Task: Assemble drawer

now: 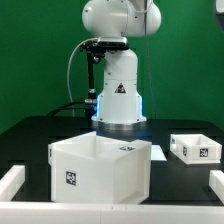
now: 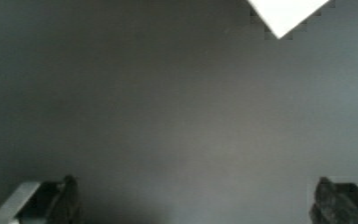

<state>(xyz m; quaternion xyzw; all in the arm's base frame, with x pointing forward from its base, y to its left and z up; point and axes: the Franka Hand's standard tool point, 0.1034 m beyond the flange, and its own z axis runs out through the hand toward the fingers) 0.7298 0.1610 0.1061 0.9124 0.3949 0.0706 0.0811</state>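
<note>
The drawer (image 1: 195, 148), a small shallow white open-top box with a tag marker on its side, sits on the black table at the exterior view's right. In the exterior view the arm rises out of the top of the frame, so my gripper does not show there. In the wrist view my gripper (image 2: 197, 205) is open and empty, with one dark finger (image 2: 48, 200) at each lower corner and bare dark table between them. A white corner (image 2: 286, 15) of some part shows far from the fingers; I cannot tell which part it is.
A large tall white open box (image 1: 100, 168) with a tag marker stands at the front centre, before the robot base (image 1: 118, 100). White pieces lie at the front left edge (image 1: 12, 180) and front right edge (image 1: 214, 186) of the exterior view.
</note>
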